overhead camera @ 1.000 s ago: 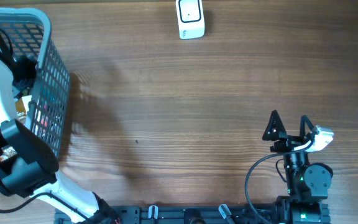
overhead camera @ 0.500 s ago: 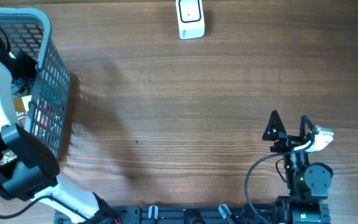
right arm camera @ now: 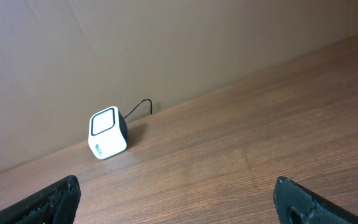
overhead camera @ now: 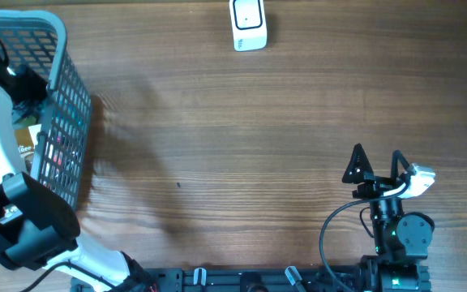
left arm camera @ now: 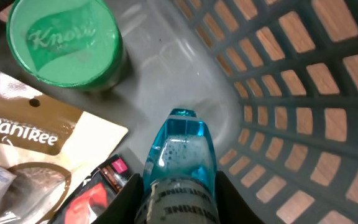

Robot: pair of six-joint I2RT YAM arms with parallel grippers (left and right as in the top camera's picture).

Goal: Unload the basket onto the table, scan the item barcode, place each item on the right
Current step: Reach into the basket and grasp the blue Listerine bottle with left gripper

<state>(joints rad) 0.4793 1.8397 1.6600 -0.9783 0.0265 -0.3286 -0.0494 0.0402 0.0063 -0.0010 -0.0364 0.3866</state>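
My left gripper [left arm camera: 179,208] is down inside the grey mesh basket [overhead camera: 55,49], its black jaws pressed against both sides of a blue mouthwash bottle [left arm camera: 180,155] with a white label. The bottle points toward the basket's wall. In the overhead view the left gripper [overhead camera: 21,88] sits at the basket's right side, and the bottle is hidden under the arm. The white barcode scanner [overhead camera: 248,24] stands at the table's far edge; the right wrist view also shows the scanner [right arm camera: 108,132]. My right gripper [overhead camera: 377,162] rests open and empty at the near right.
In the basket lie a green-lidded Knorr tub [left arm camera: 64,40], a brown-and-white pouch [left arm camera: 30,143] and a red-and-black packet [left arm camera: 95,193], all close to the bottle. The basket's wall [left arm camera: 303,124] curves round just right of the bottle.
The left arm has shifted slightly inside the basket, its elbow moving toward the near edge. The right arm and the scanner have not moved.
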